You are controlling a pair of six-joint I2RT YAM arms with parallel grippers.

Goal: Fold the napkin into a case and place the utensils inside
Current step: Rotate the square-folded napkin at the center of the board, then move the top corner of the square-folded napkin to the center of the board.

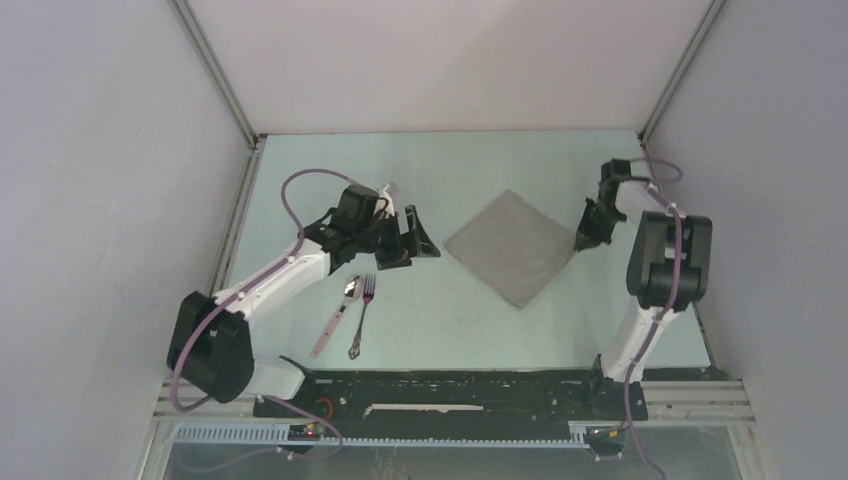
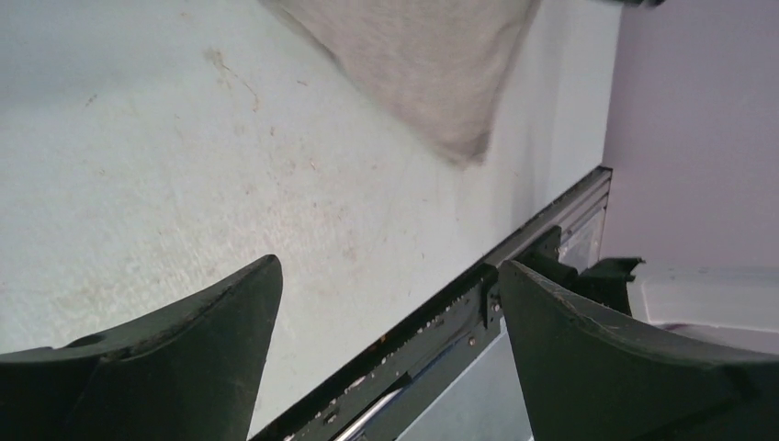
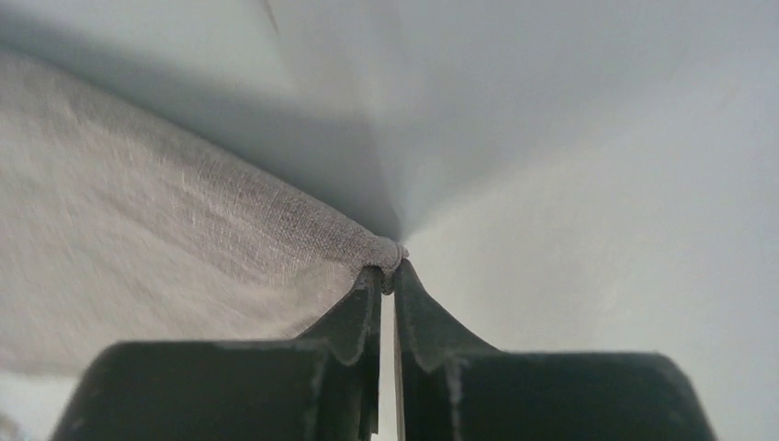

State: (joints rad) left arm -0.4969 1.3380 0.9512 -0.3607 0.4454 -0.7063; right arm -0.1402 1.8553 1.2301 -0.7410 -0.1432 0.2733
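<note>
- The napkin (image 1: pixel 512 248), a plain grey woven cloth, lies spread in a single layer on the pale table (image 1: pixel 330 170), a little right of the middle. It is turned so that its corners point far, near, left and right.
- The right gripper (image 3: pixel 391 271) is at the napkin's right corner. Its two dark fingers (image 3: pixel 354 317) are pressed together, with the very tip of that corner bunched between their ends.
- In the right wrist view the cloth runs away to the left of the pinch. A dark shadow lies on the table along its far edge, so the corner looks slightly raised, though how far it is off the surface cannot be told.
- The left gripper (image 1: pixel 422 238) hangs above the table just left of the napkin's left corner, apart from the cloth. Its fingers (image 2: pixel 184 358) are spread wide and there is nothing between them, only bare, faintly stained table surface below.
- In the left wrist view the napkin's near corner shows at the top, well beyond the fingertips. The metal rail (image 2: pixel 459 312) along the table's near edge runs across between the fingers.
- The spoon (image 1: pixel 335 318), with a shiny bowl and a pale handle, lies on the table left of centre, near the front. Its bowl points to the far side.
- The all-metal fork (image 1: pixel 361 318) lies just right of the spoon, roughly parallel to it, with its tines at the far end.
- Both utensils are well apart from the napkin and lie near the left arm, under and nearer than its gripper. Neither gripper touches them.
</note>
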